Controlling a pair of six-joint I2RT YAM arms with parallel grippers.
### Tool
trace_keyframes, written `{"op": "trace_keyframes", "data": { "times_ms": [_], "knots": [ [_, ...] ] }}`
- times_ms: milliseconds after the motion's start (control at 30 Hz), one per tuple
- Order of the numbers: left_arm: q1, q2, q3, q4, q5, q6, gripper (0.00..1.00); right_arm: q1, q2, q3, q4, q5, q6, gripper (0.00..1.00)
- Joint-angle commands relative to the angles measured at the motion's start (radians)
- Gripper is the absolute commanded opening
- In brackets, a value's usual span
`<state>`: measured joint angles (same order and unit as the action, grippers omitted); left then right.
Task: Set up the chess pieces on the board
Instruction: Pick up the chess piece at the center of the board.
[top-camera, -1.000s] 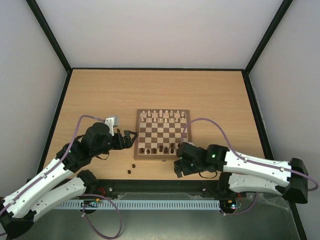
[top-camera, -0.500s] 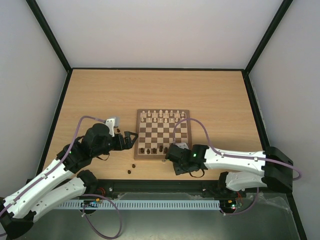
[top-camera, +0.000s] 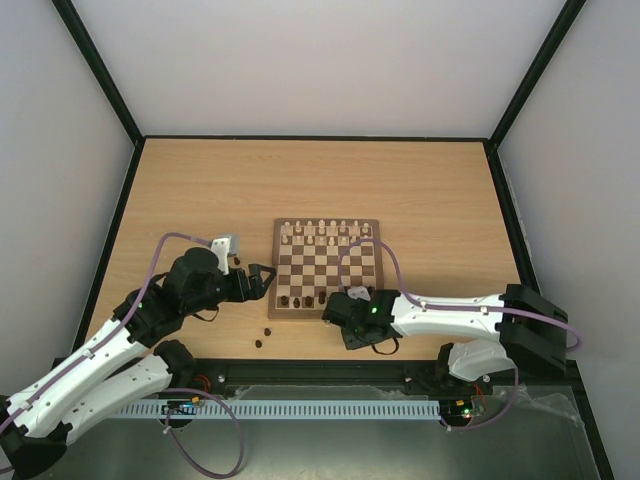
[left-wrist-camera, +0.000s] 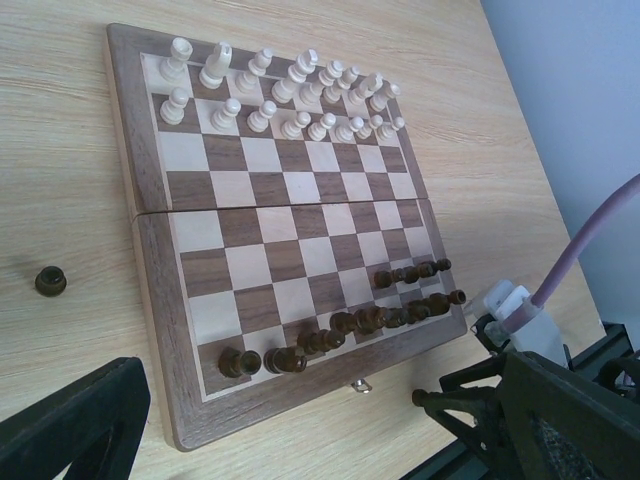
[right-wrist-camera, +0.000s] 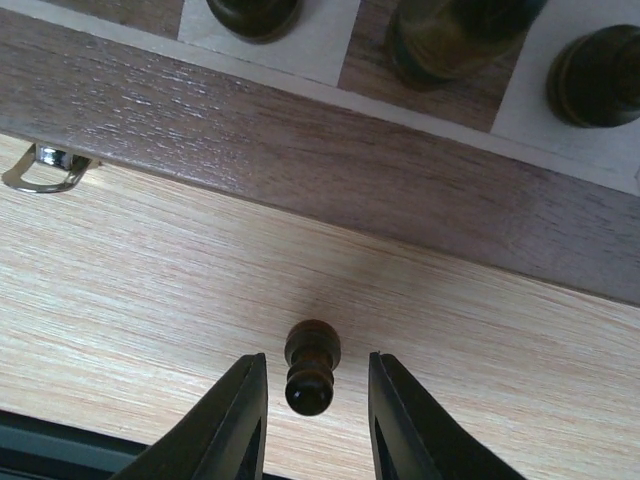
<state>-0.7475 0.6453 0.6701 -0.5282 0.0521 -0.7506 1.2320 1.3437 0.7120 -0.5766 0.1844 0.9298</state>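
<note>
Through the right wrist camera I see the right gripper (right-wrist-camera: 316, 362) with its two dark fingers (right-wrist-camera: 240, 420) a little apart. A small dark brown turned wooden pawn (right-wrist-camera: 311, 372) sits between them, and a thin gap shows on each side, so neither finger touches it. The pawn rests on the pale wooden tabletop (right-wrist-camera: 130, 290); I cannot tell whether it stands or lies on its side. Just beyond the fingertips runs the brown rim of the square chequered wooden chessboard (right-wrist-camera: 330, 170). Its small metal clasp (right-wrist-camera: 45, 170) is beyond and to the left of the left finger. Three dark brown pieces (right-wrist-camera: 595, 75) stand on squares past the rim.

My left gripper (left-wrist-camera: 320, 430) is spread wide, its dark fingers (left-wrist-camera: 70, 425) far apart at the bottom corners of its own view. The board lies beyond those fingertips. Cream pieces (left-wrist-camera: 290, 100) fill two rows at its far edge, and more dark ones stand along the near edge. One loose dark piece (left-wrist-camera: 50, 281) lies on the table beyond the left finger, beside the board's left rim but apart from it
</note>
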Motion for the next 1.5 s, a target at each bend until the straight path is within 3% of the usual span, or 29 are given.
{"op": "trace_keyframes", "data": {
  "times_ms": [0, 700, 1467],
  "knots": [
    [0.006, -0.011, -0.015, 0.019, 0.009, 0.003, 0.99, 0.007, 0.022, 0.020, -0.013, 0.028, 0.002, 0.28],
    [0.005, 0.002, -0.010, 0.026, 0.009, -0.007, 0.99, 0.007, -0.001, -0.004, -0.004, 0.003, -0.008, 0.05],
    [0.005, 0.021, -0.008, 0.036, 0.002, -0.012, 0.99, 0.008, -0.177, 0.065, -0.134, 0.017, -0.019, 0.01]
  ]
}}
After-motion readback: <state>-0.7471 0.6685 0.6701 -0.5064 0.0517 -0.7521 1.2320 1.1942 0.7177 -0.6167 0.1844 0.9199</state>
